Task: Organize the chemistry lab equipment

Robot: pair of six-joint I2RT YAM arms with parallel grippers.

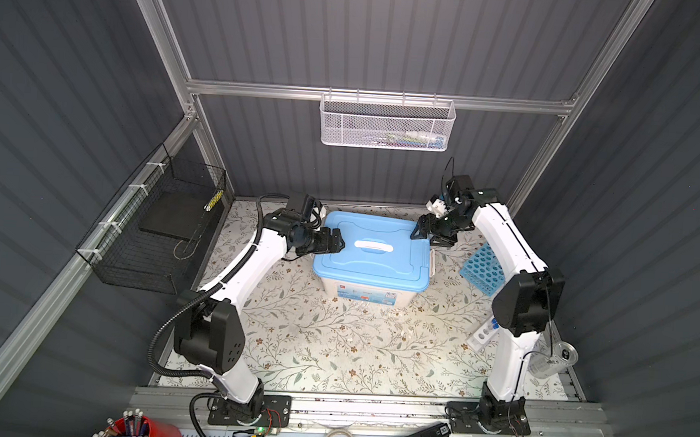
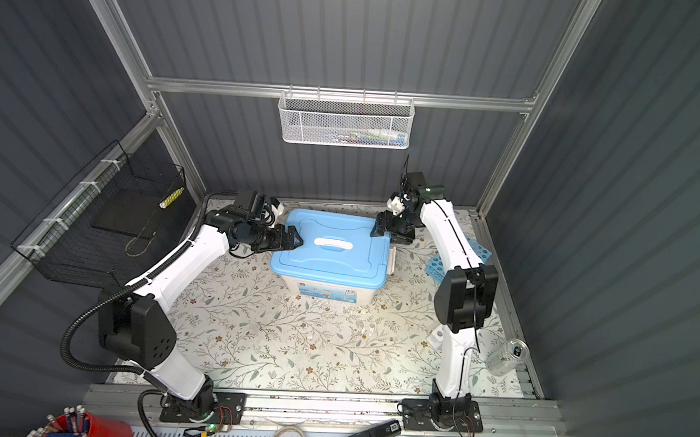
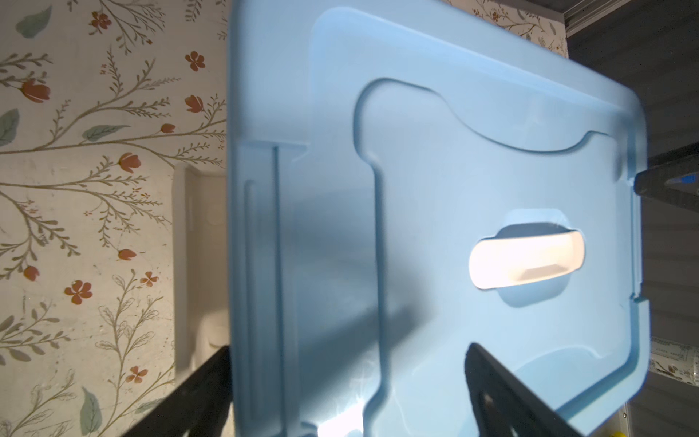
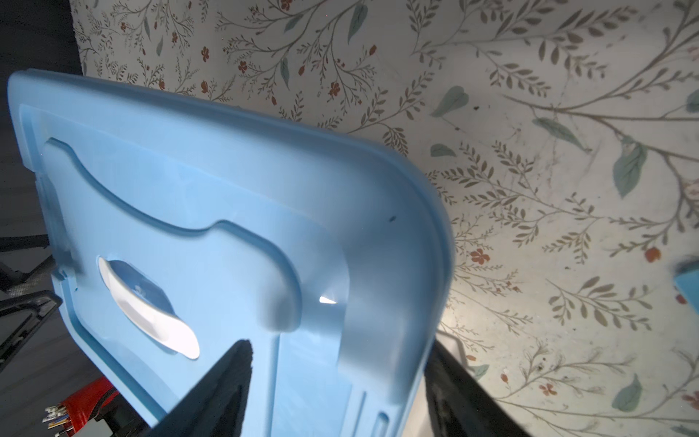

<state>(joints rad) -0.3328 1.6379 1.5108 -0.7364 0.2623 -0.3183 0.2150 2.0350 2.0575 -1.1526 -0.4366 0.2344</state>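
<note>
**At the tub (image 1: 360, 293): jaws wide**

The left gripper (image 1: 339, 244) and right gripper (image 1: 416, 231) each sit at an edge of the blue lid (image 1: 378, 267), jaws apart, pinching nothing. The sky-blue rack (image 1: 481, 270) lies right of the tub, the white tube rack (image 1: 482, 335) nearer the front.

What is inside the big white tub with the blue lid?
Nothing of the inside shows: the blue lid covers the whole white tub. Only a white handle lies on the lid.
</note>
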